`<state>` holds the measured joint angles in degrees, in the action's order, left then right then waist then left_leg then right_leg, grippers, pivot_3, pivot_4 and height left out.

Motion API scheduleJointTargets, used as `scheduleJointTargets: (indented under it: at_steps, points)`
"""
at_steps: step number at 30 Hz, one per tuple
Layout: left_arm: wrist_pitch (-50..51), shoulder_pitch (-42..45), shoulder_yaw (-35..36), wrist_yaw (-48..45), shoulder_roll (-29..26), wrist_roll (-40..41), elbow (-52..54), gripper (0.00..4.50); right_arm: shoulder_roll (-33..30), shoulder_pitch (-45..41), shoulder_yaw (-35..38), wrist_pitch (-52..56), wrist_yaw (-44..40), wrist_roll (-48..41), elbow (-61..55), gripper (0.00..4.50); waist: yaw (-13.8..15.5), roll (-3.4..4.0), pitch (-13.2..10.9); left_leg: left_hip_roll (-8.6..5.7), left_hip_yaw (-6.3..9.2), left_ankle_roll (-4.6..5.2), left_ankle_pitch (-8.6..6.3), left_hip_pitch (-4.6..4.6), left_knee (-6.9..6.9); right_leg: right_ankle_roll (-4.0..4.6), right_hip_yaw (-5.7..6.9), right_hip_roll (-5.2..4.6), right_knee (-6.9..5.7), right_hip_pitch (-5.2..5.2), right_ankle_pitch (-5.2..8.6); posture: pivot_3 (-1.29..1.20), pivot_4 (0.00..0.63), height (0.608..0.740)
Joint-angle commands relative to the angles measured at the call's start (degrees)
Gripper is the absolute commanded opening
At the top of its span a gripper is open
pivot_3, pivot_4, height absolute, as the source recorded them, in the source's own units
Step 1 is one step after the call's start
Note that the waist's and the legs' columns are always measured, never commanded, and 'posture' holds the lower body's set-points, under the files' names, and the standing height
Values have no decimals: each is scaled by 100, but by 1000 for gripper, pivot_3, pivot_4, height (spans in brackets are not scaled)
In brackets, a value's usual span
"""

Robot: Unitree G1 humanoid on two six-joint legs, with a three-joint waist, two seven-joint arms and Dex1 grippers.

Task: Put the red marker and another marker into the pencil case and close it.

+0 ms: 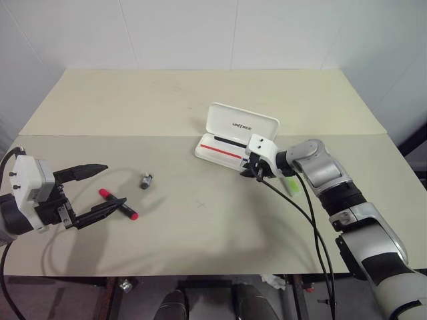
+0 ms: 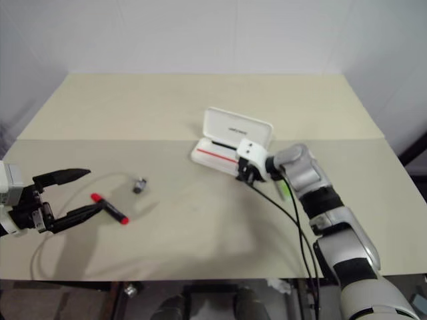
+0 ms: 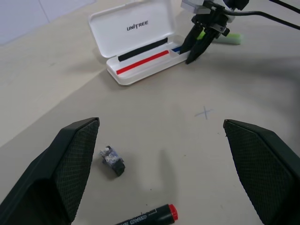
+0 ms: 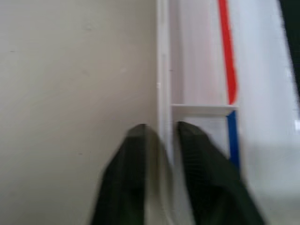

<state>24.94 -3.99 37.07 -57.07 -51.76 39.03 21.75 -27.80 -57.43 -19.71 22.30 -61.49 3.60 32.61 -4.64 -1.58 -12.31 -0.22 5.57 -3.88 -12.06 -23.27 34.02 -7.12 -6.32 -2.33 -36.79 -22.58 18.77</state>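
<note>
The right gripper pinches the open pencil case by its front wall, likely steadying it, while the red marker lies just below the wide-open left gripper

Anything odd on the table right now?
Yes: the right hand is shut on the pencil case front wall, one finger inside, one outside, rather than on a marker. The red marker and the lime-green marker lie outside.
</note>
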Motion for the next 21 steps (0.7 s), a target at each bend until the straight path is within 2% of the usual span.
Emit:
scheduleJointTargets:
  at_steps: [1, 4, 8, 13, 16, 21]
  points:
    - [-166, 174, -28, 15, -20, -28, -58, 4500, -29, -178, 215, -162, 141, 21, -37, 26, -5, 0, 0, 0, 0, 0, 0, 0, 0, 0, 0, 0, 0, 0, 0, 0, 150, 740]
    - [-209, 297, -146, 6, 1, -57, -139, 4500, -79, -113, 339, -286, 78, -141, -305, 26, -10, 0, 0, 0, 0, 0, 0, 0, -1, 0, -1, 0, 0, 0, 0, 0, 150, 740]
    - [-291, 487, -391, -3, 31, -103, -294, 4500, -217, 247, 559, -325, -235, -516, -1242, 26, -12, 0, 0, 1, 0, 0, 0, -2, -2, 0, 0, 1, -2, -3, 0, 0, 150, 740]
    - [-386, 772, -707, -51, 64, -141, -502, 4500, -517, 1040, 655, -171, -785, -1101, -3031, 26, -1, 0, 0, 2, 4, 0, -1, -2, -2, -1, 1, 1, -3, -2, 0, 0, 150, 740]
    - [-422, 906, -861, -97, 80, -143, -605, 4500, -774, 1398, 548, -49, -941, -1160, -3752, 26, 13, 0, 0, 0, 5, 0, -1, -3, 1, -1, 1, -1, -4, -1, 1, 0, 150, 740]
    - [-461, 1077, -1059, -132, 111, -150, -726, 4500, -1071, 1721, 215, -347, -957, -799, -4152, 26, 14, -4, 2, 0, 4, 0, 0, 0, 12, -2, 1, 0, -11, 3, 0, 0, 150, 740]
